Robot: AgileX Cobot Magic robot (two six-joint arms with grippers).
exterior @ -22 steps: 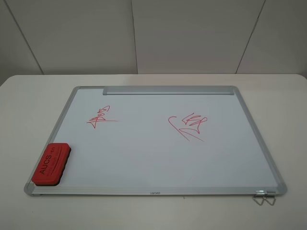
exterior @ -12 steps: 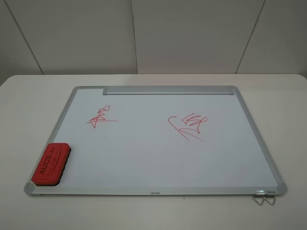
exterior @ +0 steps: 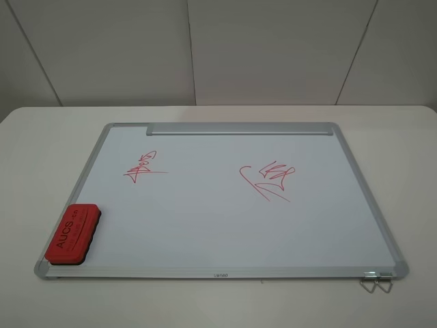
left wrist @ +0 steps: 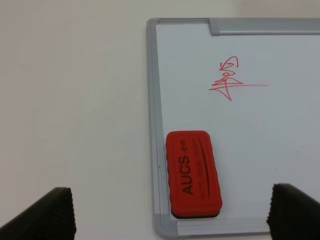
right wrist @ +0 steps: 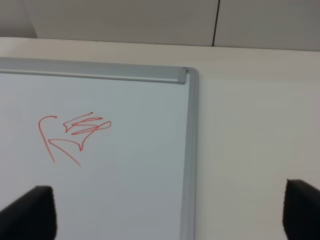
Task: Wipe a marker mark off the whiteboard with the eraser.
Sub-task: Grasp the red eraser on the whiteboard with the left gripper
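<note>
The whiteboard (exterior: 205,225) lies flat on the table, silver tray strip along its far edge and wire clips at the near right corner. The marker mark (exterior: 141,167), a narrow red zigzag with a long horizontal stroke, is on its left half and also shows in the left wrist view as the marker mark (left wrist: 229,82). The red eraser (exterior: 74,233) with "AUCS" lettering rests on the board's near left corner. My left gripper (left wrist: 170,216) hovers open above the eraser (left wrist: 192,173), fingertips (left wrist: 47,215) wide apart. My right gripper (right wrist: 166,212) is open over the board's right edge.
A larger red scribble (exterior: 268,179) with a hook and diagonal strokes marks the board's right half, seen too as the larger scribble (right wrist: 72,134) in the right wrist view. The white table (exterior: 41,150) surrounds the board; a panelled wall stands behind.
</note>
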